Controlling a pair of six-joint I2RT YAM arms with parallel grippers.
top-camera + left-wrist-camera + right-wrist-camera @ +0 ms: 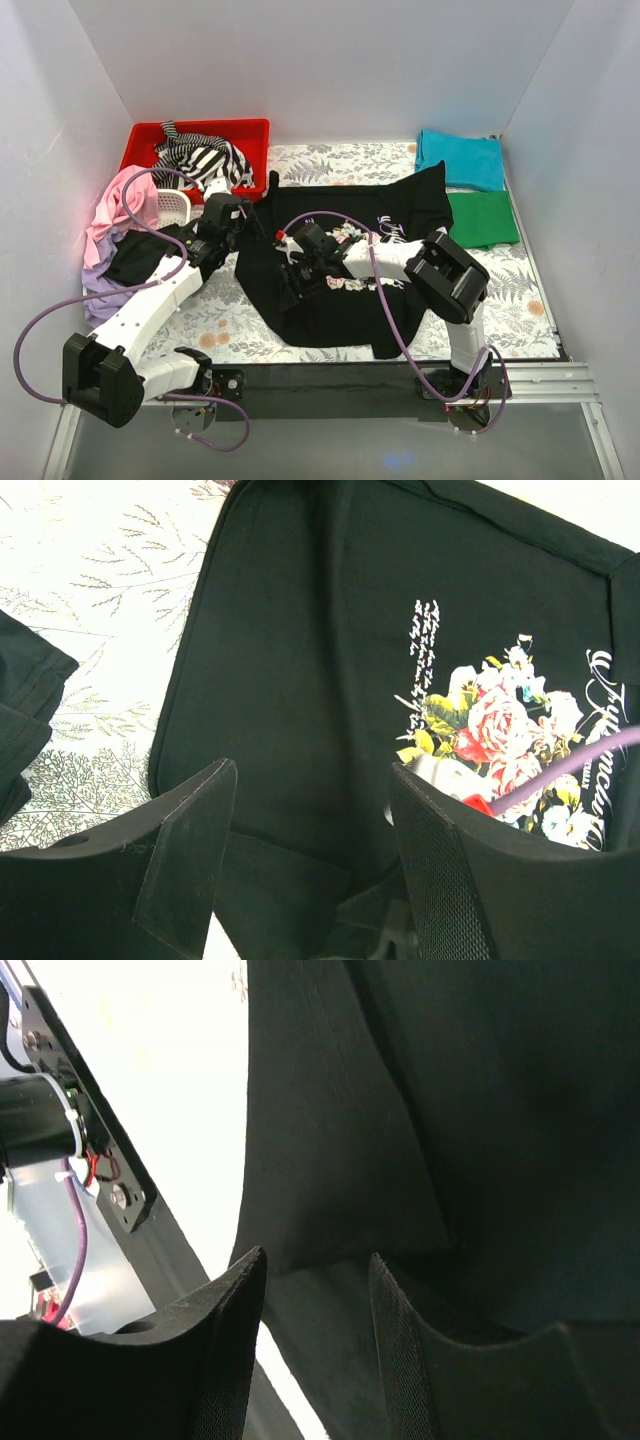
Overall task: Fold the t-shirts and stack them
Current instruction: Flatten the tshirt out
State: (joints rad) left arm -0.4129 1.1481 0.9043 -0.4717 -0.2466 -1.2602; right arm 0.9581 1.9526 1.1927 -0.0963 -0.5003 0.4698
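Left fingers [180, 860] hang open and empty over the black tee [300, 660], my right fingers [215, 1360] half-parted at its hem low in frame, hold unclear, seemingly placed to fold it

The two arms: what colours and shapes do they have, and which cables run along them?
Both the left arm and the right arm have white links with blocky black joints. A purple cable loops along each. The left gripper and the right gripper have two broad black fingers with finely textured inner pads.
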